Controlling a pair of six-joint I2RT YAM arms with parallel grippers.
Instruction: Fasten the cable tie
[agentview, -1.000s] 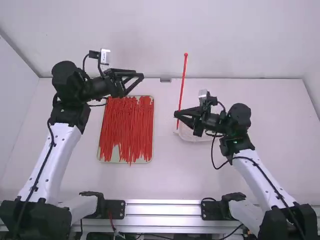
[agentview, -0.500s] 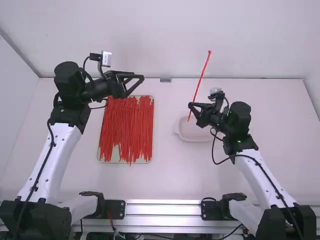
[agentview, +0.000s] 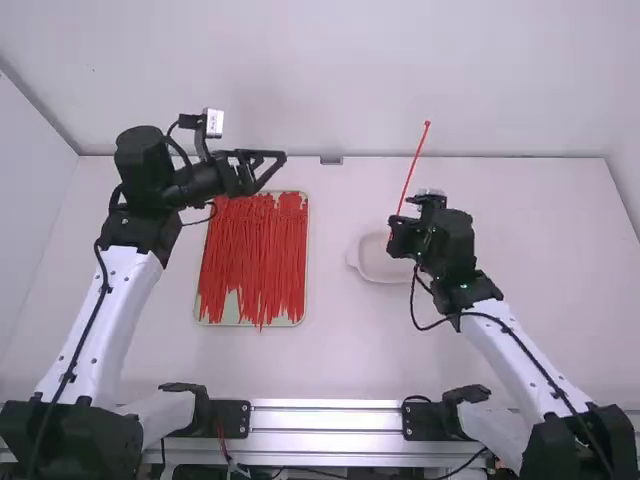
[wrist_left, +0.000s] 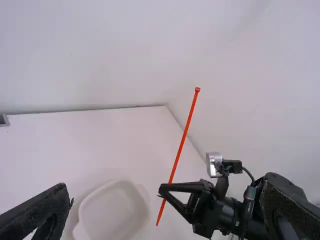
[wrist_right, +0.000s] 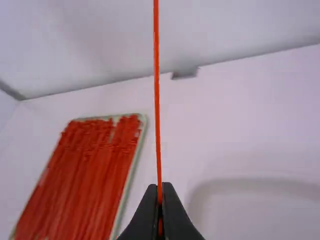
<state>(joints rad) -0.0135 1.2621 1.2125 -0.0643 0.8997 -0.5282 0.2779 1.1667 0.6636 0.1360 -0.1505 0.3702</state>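
A single red cable tie (agentview: 413, 168) sticks up and slightly rightward from my right gripper (agentview: 399, 222), which is shut on its lower end high above the table near a white bowl (agentview: 372, 264). In the right wrist view the tie (wrist_right: 156, 95) runs straight up from the closed fingers (wrist_right: 160, 202). My left gripper (agentview: 272, 168) hangs open in the air over the far end of the tray of red ties (agentview: 254, 256), holding nothing. The left wrist view looks across at the held tie (wrist_left: 182, 141), the right gripper (wrist_left: 172, 192) and the bowl (wrist_left: 113, 211).
The tray (wrist_right: 141, 131) holds several loose red ties (wrist_right: 84, 170) left of the bowl (wrist_right: 250, 200). The white back wall stands close behind the table. Bare table lies to the right of the bowl and in front of the tray.
My right gripper has swung from pointing left to pointing away toward the wall and shifted right, so the held tie now leans right. The left arm has barely moved.
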